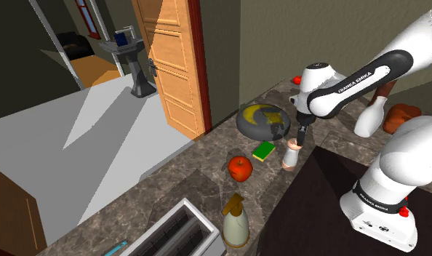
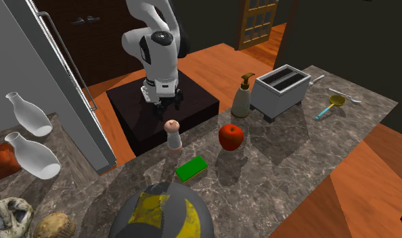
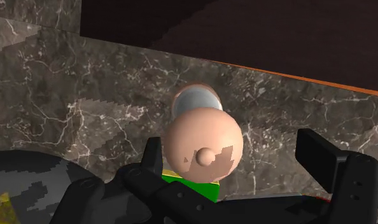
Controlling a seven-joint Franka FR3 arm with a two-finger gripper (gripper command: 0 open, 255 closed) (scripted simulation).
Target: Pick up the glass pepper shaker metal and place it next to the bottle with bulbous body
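A dark marble counter (image 1: 178, 182) runs across the shoulder view, with a wooden door (image 1: 174, 58) at upper centre. The shaker (image 1: 291, 154) stands upright right of centre, close to the stand's (image 1: 316, 196) edge and beside a green sponge (image 1: 264, 150), with an apple (image 1: 240, 168) near it. In the second exterior view the shaker (image 2: 172, 134) is just left of centre. Two white bottles (image 2: 32, 138) with round bodies sit well apart from it at the left edge; these are probably the target.

The gripper (image 1: 302, 137) hangs right above the shaker, with its fingers spread wide and holding nothing. The wrist view looks straight down on the shaker's (image 3: 203, 145) pinkish domed cap. The cap sits between the fingers (image 3: 153, 159), nearer one than the other, and I cannot tell whether that finger touches it.

The shaker looks small, light and stiff. Its dome is smooth and rounded, so a pinch there would likely slip off. The pale body below the cap is the better hold, taken low enough for the pads to meet its sides. It is tall for its narrow foot, so an off-centre closing could tip it. If the body is glass, a modest squeeze should do.
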